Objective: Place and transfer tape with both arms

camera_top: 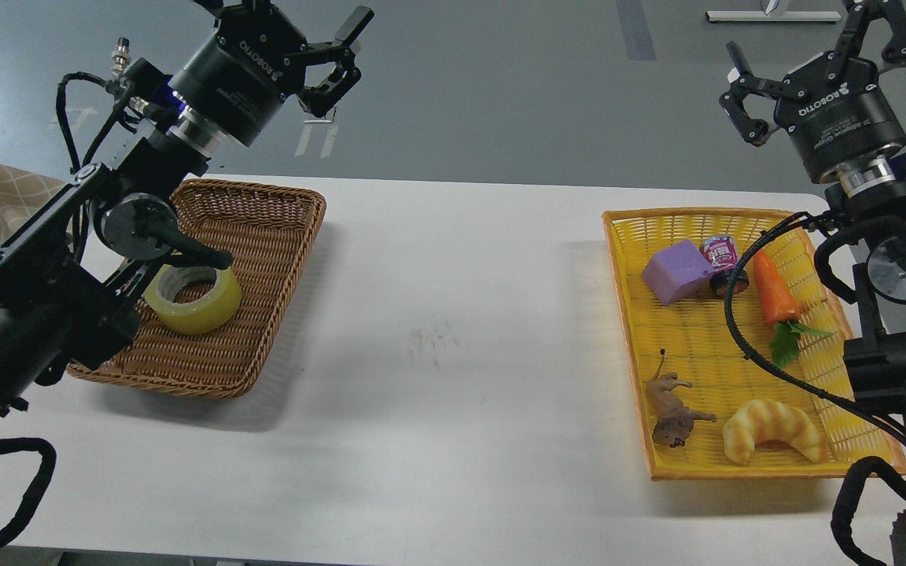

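The tape [200, 305], a yellow roll with a grey-white core, lies flat in the brown wicker basket [264, 236] at the left of the table. A joint of my left arm covers its far edge. My left gripper [307, 31] is open and empty, high above the basket's back edge, pointing up and to the right. My right gripper [811, 47] is open and empty, raised above the back right corner of the yellow basket [630, 314], pointing up.
The yellow basket holds a purple block [677, 271], a small jar [724, 259], a toy carrot [777, 295], a toy lion [672, 409] and a bread croissant [771, 428]. The white table [453, 330] lies between the baskets.
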Controlling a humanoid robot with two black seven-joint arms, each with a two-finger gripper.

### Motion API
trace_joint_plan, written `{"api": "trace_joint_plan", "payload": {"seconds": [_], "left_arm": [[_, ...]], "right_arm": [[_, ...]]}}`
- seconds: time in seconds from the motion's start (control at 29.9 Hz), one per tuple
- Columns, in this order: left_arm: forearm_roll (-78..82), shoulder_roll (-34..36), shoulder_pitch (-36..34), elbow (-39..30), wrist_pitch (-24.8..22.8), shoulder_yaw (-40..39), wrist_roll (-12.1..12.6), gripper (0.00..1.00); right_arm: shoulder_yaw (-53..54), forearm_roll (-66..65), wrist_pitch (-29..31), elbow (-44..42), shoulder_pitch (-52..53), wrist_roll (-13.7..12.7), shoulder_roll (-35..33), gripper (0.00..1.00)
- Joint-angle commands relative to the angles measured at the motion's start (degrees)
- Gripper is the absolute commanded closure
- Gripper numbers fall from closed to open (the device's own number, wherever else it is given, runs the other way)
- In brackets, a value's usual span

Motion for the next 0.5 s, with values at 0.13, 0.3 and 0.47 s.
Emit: {"api": "trace_joint_plan", "payload": {"seconds": [0.13,0.3,0.47], "left_arm": [[0.01,-0.96,1.88,0.00,0.00,-1.89,0.01,0.02],[0.01,-1.84,3.02,0.00,0.00,-2.68,0.10,0.02],[0.01,-2.46,3.55,-0.09,0.00,-3.74,0.10,0.02]], "right_arm": [[0.00,0.10,0.00,2.65,-0.72,0.00,0.93,0.00],[-0.18,0.28,0.00,3.52,-0.98,0.00,1.89,0.00],[-0.18,0.28,0.00,4.23,-1.33,-0.08,2.33,0.00]]}}
